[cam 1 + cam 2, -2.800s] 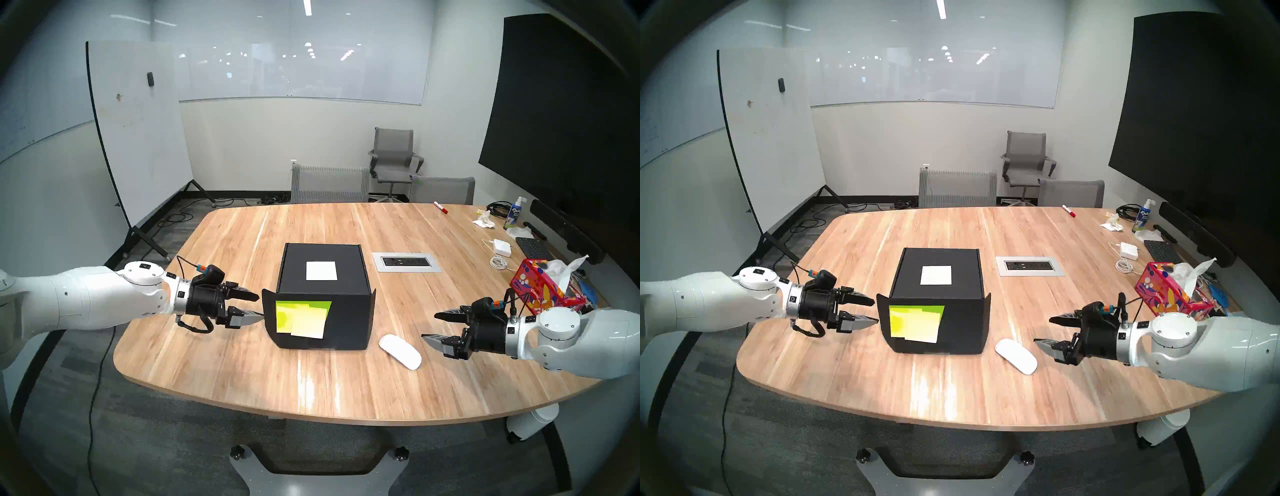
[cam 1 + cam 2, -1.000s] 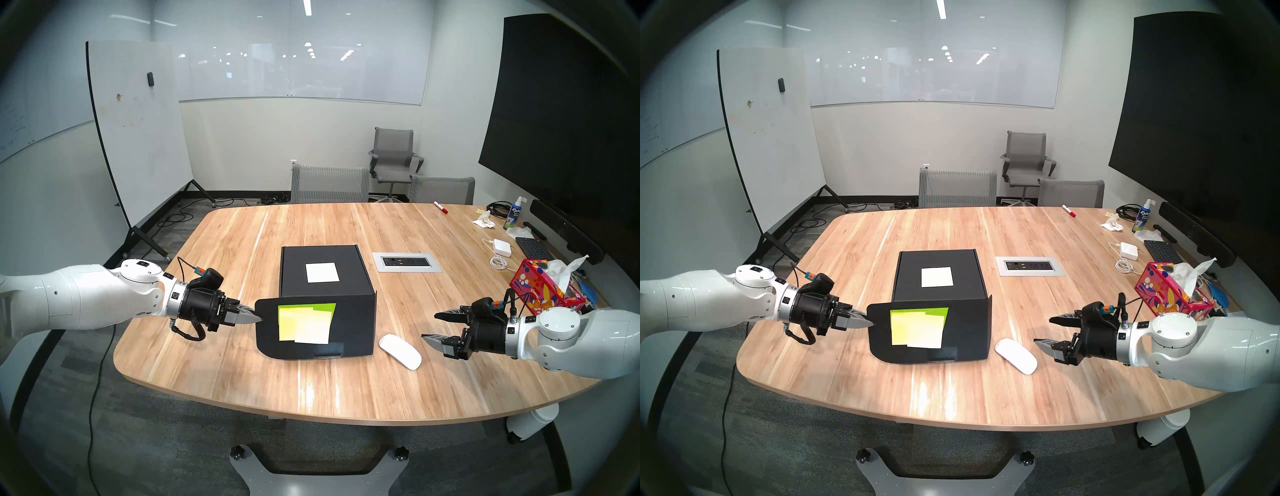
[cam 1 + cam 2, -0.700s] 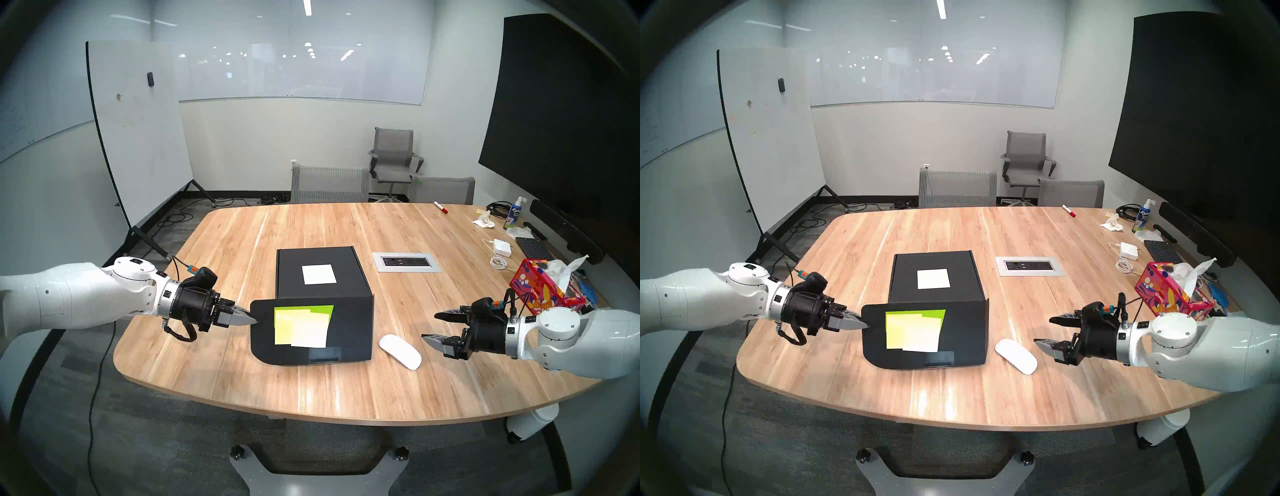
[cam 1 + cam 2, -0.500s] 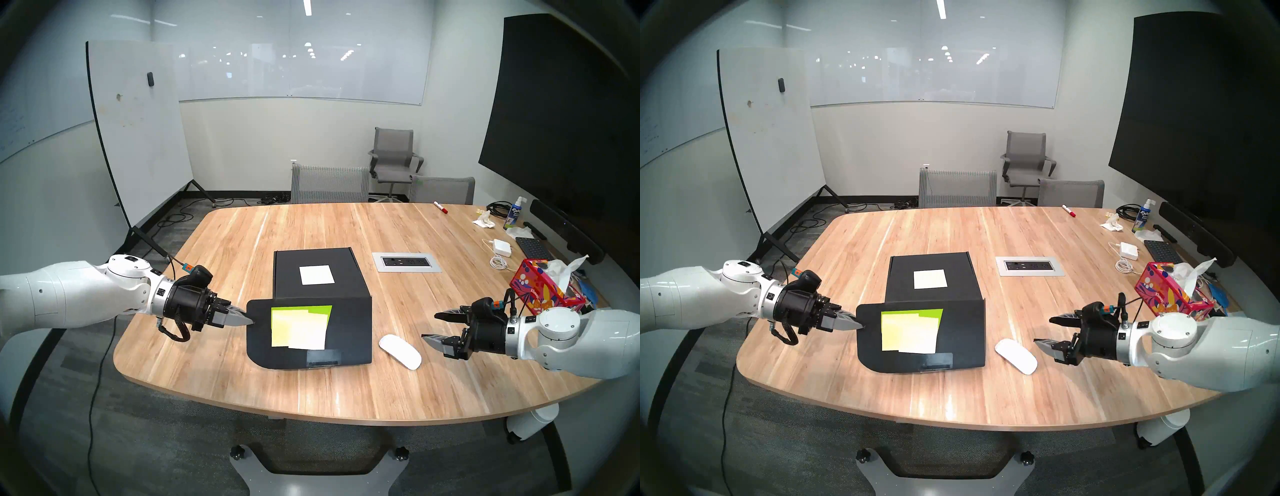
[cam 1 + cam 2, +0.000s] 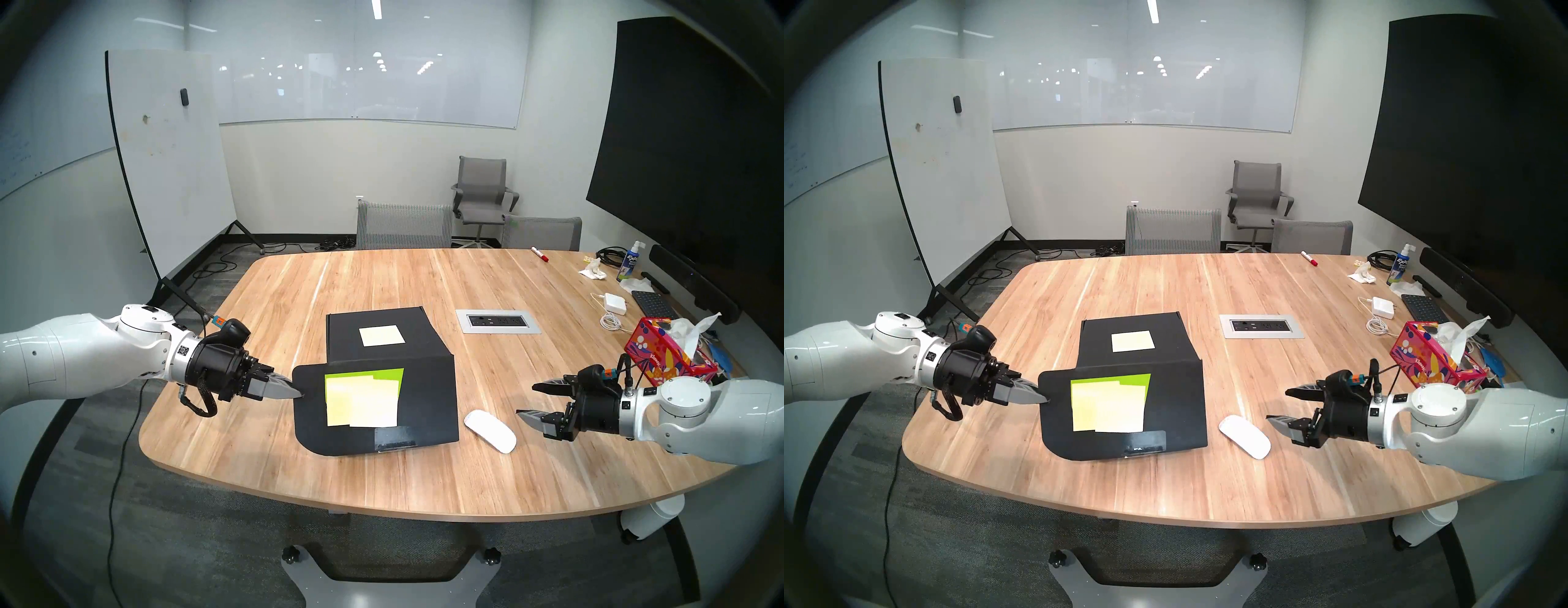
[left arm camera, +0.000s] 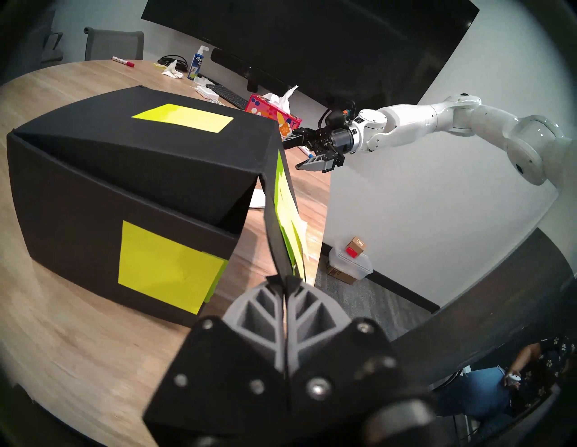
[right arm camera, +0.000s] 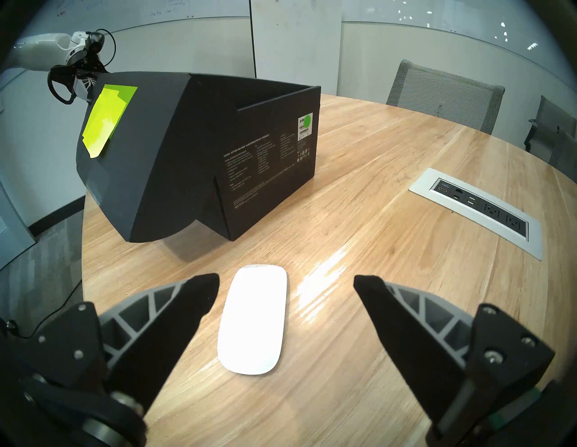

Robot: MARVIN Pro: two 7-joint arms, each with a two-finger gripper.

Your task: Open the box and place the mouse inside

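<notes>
The black box (image 5: 343, 339) stands mid-table, with a pale label on its lid. Its front flap (image 5: 428, 399) carries yellow-green sticky notes and is swung out from the box front. My left gripper (image 5: 299, 392) is shut on the flap's left edge; the left wrist view shows the thin flap edge (image 6: 274, 243) pinched between the fingers (image 6: 259, 309). The white mouse (image 5: 490, 431) lies on the table right of the box. My right gripper (image 5: 526, 399) hovers open just right of the mouse, which lies between and ahead of the fingers (image 7: 187, 299) in the right wrist view.
A red patterned tissue box (image 5: 662, 352) sits behind the right arm. A socket panel (image 5: 498, 321) is set into the table right of the box. A white adapter with cable (image 5: 615, 303), keyboard (image 5: 651, 303), spray bottle (image 5: 630, 261) and red marker (image 5: 539, 254) lie at the far right.
My left gripper closed on the flap edge and has pulled it left and toward me. The flap swung further out and the box turned slightly. The right arm and the mouse stayed still.
</notes>
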